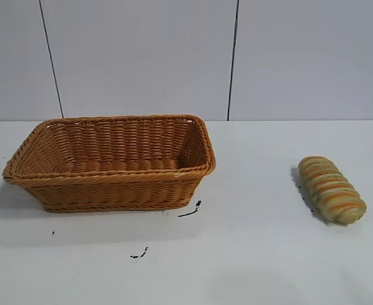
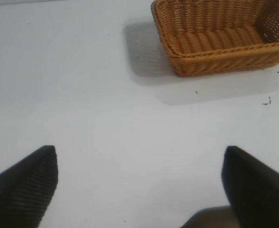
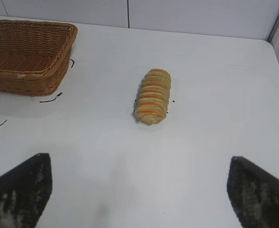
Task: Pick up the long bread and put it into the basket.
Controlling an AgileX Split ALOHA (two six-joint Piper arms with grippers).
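The long bread (image 1: 332, 189), a tan loaf with orange-brown ridged stripes, lies on the white table at the right. It also shows in the right wrist view (image 3: 153, 96). The orange-brown wicker basket (image 1: 21, 159) stands empty at the left, and shows in the left wrist view (image 2: 177, 52) and the right wrist view (image 3: 58, 57). Neither arm shows in the exterior view. My left gripper (image 2: 139, 159) is open and empty above bare table, well away from the basket. My right gripper (image 3: 139, 166) is open and empty, above the table with the bread some way ahead of it.
Small black marks (image 1: 190, 211) dot the white table (image 1: 250, 254) in front of the basket. A pale panelled wall (image 1: 173, 57) stands behind the table. The table's edge runs past the bread in the right wrist view (image 3: 277, 61).
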